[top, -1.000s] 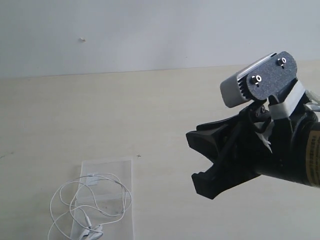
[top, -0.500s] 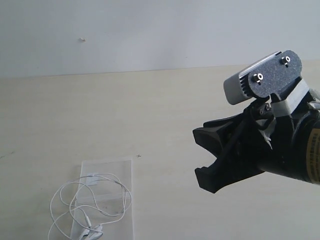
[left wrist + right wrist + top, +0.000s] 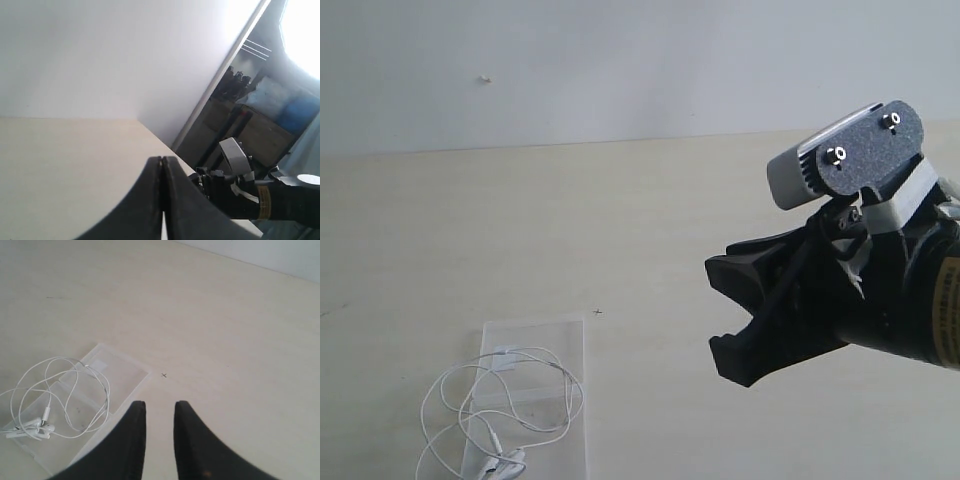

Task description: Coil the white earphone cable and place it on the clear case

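Parted narrowly at the right pincer (image 3: 159, 407), with nothing between the two black fingers; raised off the table (image 3: 225, 340) and angled down toward it. Above the jaws in the exterior view, a grey wrist camera (image 3: 798, 178) on a dark speckled bracket.

Pressed tight together at the left pincer (image 3: 162, 160), tip against tip, gripping nothing; held above the pale table, pointing toward the white wall (image 3: 100, 50) and the far corner.

Just beyond the right pincer's tips, a tiny dark cross mark (image 3: 164, 375) on the bare table. Past that mark, well apart from both pincers, the clear case (image 3: 125, 372), lying flat and opened out, with a small whitish square patch (image 3: 100, 365) in one half.

Over the case, the white earphone cable (image 3: 48, 412), in loose uneven loops: partly on the clear plastic, partly spilling onto the table beside it. At one end of the case, the two earbuds (image 3: 30, 427), side by side. Low on the left in the exterior view, both case and cable.
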Tool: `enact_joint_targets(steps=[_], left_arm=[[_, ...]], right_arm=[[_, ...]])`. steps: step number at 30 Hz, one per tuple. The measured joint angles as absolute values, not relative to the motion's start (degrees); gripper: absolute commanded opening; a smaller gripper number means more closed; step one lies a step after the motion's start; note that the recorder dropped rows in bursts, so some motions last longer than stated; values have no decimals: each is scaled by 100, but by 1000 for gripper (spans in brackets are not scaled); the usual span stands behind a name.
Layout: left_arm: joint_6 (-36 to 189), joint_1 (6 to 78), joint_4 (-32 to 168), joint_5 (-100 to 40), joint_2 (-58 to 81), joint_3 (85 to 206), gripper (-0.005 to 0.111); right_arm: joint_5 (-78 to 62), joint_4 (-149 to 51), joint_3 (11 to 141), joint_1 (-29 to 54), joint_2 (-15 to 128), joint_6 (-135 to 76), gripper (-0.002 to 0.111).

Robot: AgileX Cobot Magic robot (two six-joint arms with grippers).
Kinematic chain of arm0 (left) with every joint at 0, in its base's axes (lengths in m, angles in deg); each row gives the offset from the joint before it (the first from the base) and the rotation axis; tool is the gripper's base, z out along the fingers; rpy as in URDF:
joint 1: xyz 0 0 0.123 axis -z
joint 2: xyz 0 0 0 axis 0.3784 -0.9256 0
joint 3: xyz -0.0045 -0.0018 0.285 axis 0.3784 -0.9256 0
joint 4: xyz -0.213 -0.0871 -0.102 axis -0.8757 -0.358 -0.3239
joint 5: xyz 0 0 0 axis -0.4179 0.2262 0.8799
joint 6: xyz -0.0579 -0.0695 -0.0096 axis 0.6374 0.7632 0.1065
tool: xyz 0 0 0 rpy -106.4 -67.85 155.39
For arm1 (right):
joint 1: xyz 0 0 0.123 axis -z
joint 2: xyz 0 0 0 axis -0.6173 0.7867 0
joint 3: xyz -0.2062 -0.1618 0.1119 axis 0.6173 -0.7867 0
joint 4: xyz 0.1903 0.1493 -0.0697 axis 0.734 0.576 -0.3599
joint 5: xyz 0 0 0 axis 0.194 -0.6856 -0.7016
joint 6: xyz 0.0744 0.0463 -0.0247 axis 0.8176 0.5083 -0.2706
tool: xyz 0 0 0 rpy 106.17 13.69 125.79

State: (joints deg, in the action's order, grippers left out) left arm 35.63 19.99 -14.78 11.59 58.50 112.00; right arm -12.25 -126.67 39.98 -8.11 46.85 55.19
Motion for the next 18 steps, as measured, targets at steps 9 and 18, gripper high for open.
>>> enact_joint_targets(steps=[9,18], left_arm=[[3563,1999,-1636,1868,5850,10871,0],[3232,1999,-1595,1874,5860,10871,0]], right_arm=[[-1225,-12667,3998,-811,4685,5519,21],[-1237,-12667,3998,-811,4685,5519,21]])
